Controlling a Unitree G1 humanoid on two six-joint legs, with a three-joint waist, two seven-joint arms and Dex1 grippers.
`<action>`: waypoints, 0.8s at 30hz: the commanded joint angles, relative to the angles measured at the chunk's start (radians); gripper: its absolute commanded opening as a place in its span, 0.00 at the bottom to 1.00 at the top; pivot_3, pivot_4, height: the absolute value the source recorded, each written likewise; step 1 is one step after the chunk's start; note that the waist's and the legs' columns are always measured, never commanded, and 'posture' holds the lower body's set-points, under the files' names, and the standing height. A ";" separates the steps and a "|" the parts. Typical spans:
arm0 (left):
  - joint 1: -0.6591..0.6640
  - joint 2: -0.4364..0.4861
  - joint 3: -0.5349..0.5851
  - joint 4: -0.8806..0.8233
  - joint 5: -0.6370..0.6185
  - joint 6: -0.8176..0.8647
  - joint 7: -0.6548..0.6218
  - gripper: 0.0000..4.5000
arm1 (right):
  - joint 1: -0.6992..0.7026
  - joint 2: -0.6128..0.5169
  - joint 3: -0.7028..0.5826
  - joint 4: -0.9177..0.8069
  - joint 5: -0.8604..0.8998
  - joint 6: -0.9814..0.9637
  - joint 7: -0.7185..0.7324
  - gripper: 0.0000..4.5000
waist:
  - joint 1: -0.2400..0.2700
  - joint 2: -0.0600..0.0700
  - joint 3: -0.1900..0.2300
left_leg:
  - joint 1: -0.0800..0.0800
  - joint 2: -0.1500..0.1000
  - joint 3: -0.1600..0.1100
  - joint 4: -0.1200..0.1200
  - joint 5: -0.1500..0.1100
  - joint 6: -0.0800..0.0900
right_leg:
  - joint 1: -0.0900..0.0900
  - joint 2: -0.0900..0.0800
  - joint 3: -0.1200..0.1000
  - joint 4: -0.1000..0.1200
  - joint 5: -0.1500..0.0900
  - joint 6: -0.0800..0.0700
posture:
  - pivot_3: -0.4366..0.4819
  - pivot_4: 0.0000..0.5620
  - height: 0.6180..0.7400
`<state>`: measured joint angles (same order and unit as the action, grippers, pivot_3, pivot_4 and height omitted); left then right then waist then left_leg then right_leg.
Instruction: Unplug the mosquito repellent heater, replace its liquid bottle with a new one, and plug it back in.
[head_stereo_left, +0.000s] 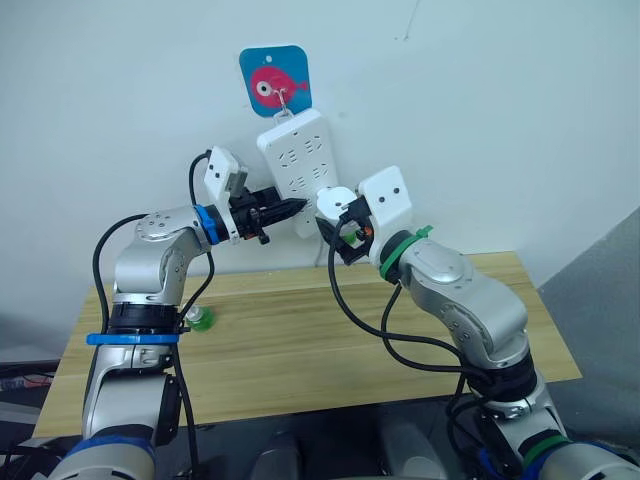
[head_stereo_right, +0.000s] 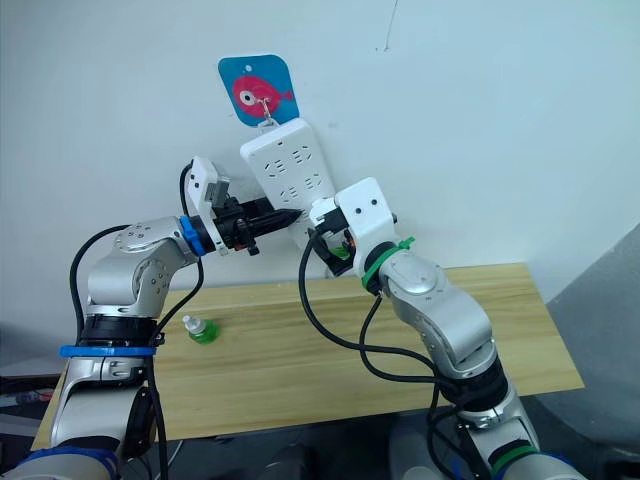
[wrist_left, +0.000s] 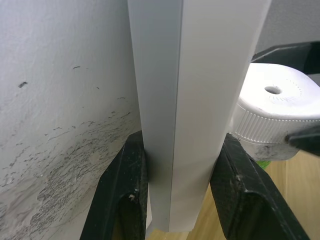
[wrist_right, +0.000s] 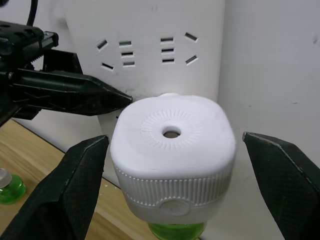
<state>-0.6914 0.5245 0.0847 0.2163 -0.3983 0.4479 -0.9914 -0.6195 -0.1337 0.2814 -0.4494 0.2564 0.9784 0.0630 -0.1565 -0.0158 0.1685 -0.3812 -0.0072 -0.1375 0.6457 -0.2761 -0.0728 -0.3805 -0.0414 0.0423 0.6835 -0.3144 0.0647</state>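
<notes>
The white mosquito repellent heater (wrist_right: 172, 150) sits against the lower part of the hanging white power strip (head_stereo_left: 295, 160), vent hole facing my right wrist camera. Its green liquid bottle (wrist_right: 175, 231) shows underneath. My right gripper (wrist_right: 175, 137) is open, one finger on each side of the heater with gaps. My left gripper (head_stereo_left: 290, 208) is shut on the strip's lower edge, its fingers (wrist_left: 125, 185) pressing both faces of the strip (wrist_left: 200, 100). A second small green bottle (head_stereo_left: 200, 320) with a pale cap stands on the table at the left.
The strip hangs from a blue plaque with a pink fish (head_stereo_left: 273, 82) on the white wall. The wooden table (head_stereo_left: 300, 340) stretches below both arms. Black cables loop from each wrist over the tabletop.
</notes>
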 joint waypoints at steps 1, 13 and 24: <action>0.007 -0.003 -0.019 -0.048 -0.004 -0.014 -0.008 0.30 | -0.027 0.012 0.006 -0.003 -0.025 -0.041 0.018 1.00 | -0.003 0.000 0.000 | 0.000 0.000 0.000 0.000 0.000 0.000 | 0.000 0.000 0.000 0.000 0.000 0.000 | 0.26 0.24 0.95; 0.019 0.004 -0.028 -0.043 0.027 -0.034 0.008 0.30 | -0.018 0.016 0.005 -0.010 -0.057 -0.072 0.071 0.65 | -0.007 0.000 0.000 | 0.000 0.000 0.000 0.000 0.000 0.000 | -0.001 0.000 0.000 0.002 0.000 0.000 | 0.26 0.25 0.95; 0.021 0.024 -0.030 0.024 0.074 -0.090 0.066 0.30 | 0.142 -0.044 -0.098 -0.269 0.029 0.094 0.113 0.65 | -0.008 0.000 -0.002 | 0.000 -0.002 0.001 0.001 -0.001 0.001 | 0.000 -0.005 0.000 0.001 0.001 0.002 | 0.26 0.26 0.95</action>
<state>-0.6790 0.5266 0.0701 0.2380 -0.3807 0.3689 -0.9585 -0.4826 -0.1821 0.2234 -0.6540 0.2673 1.0631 0.1756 -0.1642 -0.0156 0.1668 -0.3811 -0.0090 -0.1371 0.6467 -0.2772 -0.0701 -0.3798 -0.0456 0.0423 0.6844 -0.3129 0.0673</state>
